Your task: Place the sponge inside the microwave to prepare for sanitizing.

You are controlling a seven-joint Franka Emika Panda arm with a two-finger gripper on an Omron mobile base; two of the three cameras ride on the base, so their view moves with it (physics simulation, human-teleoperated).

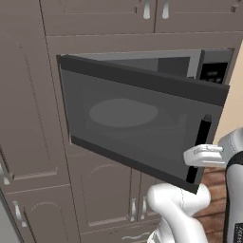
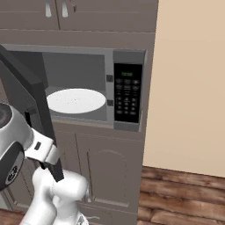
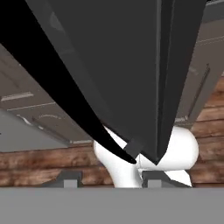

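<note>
At cabinet front: 1 microwave (image 2: 79,83) w/ door (image 1: 137,118) open; 1 plate (image 2: 75,100) inside.

You are looking at a microwave (image 2: 88,83) whose green display (image 2: 127,74) and button panel (image 2: 127,99) are showing nothing legible.

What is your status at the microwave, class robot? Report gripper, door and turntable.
Gripper at the door handle, jaw state unclear. Microwave door swung partly open. White turntable plate bare. Door edge hangs between arm and cavity.
</note>
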